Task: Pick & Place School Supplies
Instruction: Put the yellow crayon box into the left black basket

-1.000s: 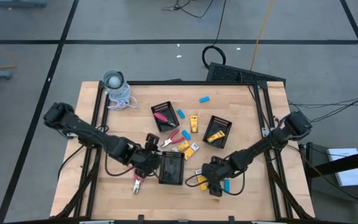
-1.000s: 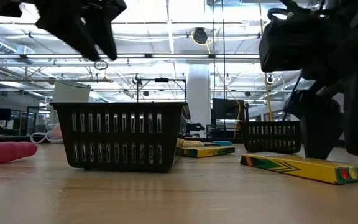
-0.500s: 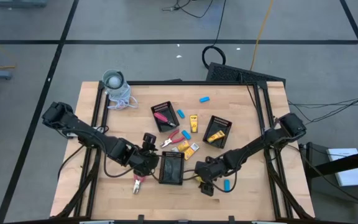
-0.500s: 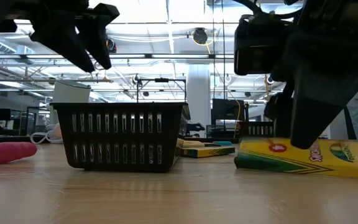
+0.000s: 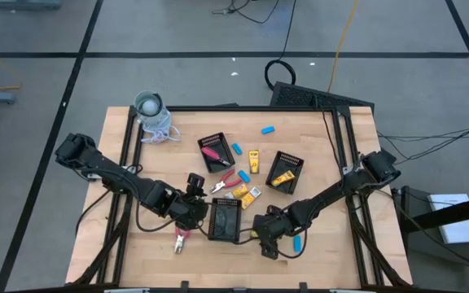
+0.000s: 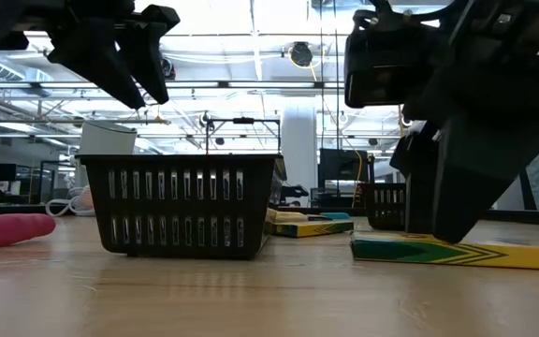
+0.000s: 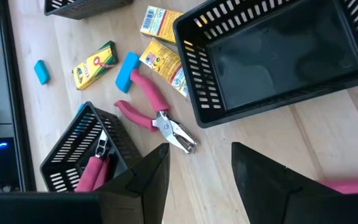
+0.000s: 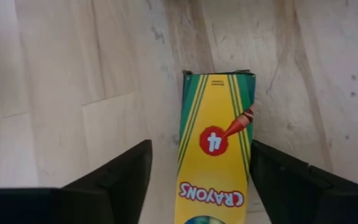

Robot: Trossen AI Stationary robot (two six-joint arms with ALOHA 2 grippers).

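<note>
A yellow crayon box (image 8: 213,155) lies flat on the table near its front edge (image 6: 457,251). My right gripper (image 5: 265,242) hangs over it, open and slanting down, with one finger on each long side of the box (image 8: 201,165). My left gripper (image 5: 190,213) is open above the table, just left of an empty black basket (image 5: 224,220), and has nothing between its fingers (image 7: 197,180). Red-handled pliers (image 7: 154,112) and a light-blue piece (image 7: 127,70) lie beyond that basket. Another red-handled tool (image 5: 180,240) lies near the front. My right gripper has the crayon box between its open fingers from above, along the box's length. One finger (image 8: 284,180) stands right at the box's long edge (image 8: 248,143), and the other stands a little apart. I cannot tell whether either finger touches it.
Two more black baskets stand farther back, one with a red tool (image 5: 216,150) and one with a yellow box (image 5: 284,169). Yellow boxes (image 5: 253,159) and blue pieces (image 5: 268,129) lie scattered mid-table, one blue piece (image 5: 298,242) beside my right gripper. A grey-white cup (image 5: 148,104) stands far left.
My right gripper has gone toward the table's left edge and a little down, over the crayon box. The box stood tipped up, showing its face, half a second ago. It now lies flat on the table.
</note>
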